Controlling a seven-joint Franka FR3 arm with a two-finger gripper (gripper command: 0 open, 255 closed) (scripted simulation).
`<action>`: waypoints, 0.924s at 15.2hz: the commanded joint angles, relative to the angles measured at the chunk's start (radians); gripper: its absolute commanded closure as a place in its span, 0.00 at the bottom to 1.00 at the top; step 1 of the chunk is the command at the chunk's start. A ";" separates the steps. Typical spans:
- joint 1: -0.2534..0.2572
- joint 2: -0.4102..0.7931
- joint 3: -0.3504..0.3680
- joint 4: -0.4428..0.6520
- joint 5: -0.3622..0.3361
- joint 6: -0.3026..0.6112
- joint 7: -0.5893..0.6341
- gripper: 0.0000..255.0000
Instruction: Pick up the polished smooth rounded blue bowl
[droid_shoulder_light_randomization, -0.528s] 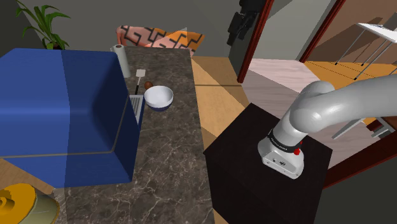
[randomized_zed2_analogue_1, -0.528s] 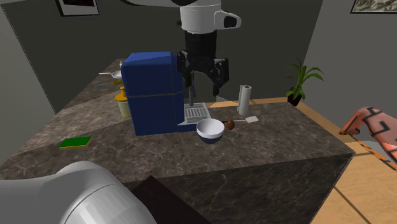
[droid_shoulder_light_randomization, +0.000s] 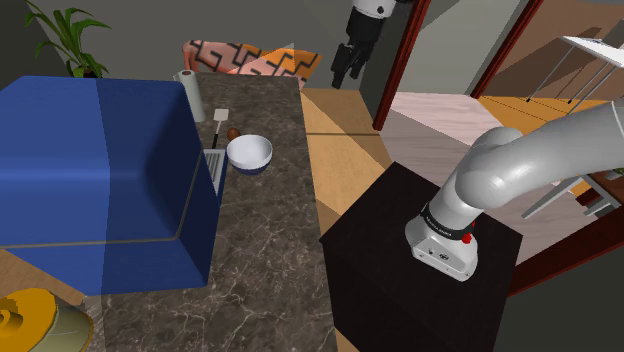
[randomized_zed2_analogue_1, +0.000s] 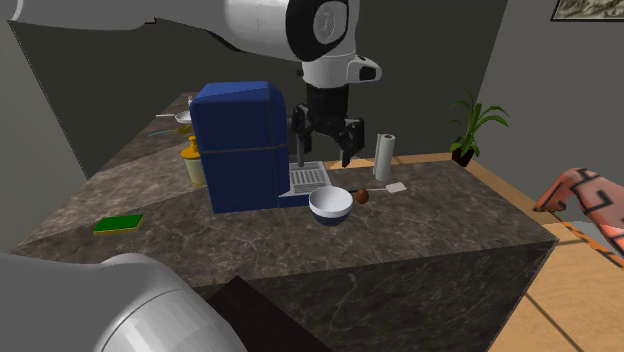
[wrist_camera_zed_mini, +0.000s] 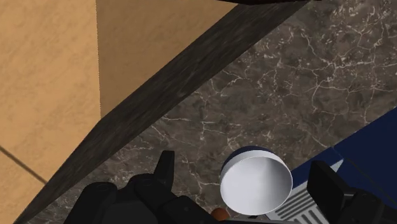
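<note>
The bowl is smooth and round, dark blue outside and plain white inside. It stands upright on the dark, white-veined stone counter, just in front of the ribbed grey drip tray of the boxy blue machine. A small brown rounded thing lies just beside it, on the side away from the machine. The all-black gripper hangs before the machine, above the bowl and apart from it, its fingers spread wide on nothing.
</note>
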 joint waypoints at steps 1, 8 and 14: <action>0.001 0.066 0.003 -0.002 0.004 0.066 -0.005 0.00; 0.009 0.310 0.022 0.029 0.017 0.268 -0.012 0.00; 0.016 0.538 0.036 0.109 0.019 0.408 -0.013 0.00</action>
